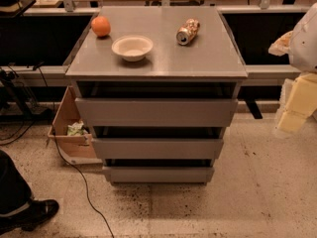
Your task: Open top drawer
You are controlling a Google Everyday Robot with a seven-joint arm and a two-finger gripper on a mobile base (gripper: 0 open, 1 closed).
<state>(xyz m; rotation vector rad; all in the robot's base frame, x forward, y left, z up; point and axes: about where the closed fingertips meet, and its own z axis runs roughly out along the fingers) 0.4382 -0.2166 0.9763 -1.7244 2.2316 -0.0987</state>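
The top drawer (156,112) is the widest grey front panel of the cabinet, plain and without a handle, just under the cabinet top (198,63). A dark gap shows above it. Two smaller grey drawer fronts sit below it. My gripper (297,105) shows as cream-coloured parts below a white arm segment at the right edge of the camera view. It is to the right of the cabinet at about the height of the top drawer and does not touch it.
On the cabinet top lie an orange (100,26), a white bowl (132,47) and a can on its side (187,31). A cardboard box (67,133) and a cable are on the floor at the left. A person's shoe (32,213) is at the bottom left.
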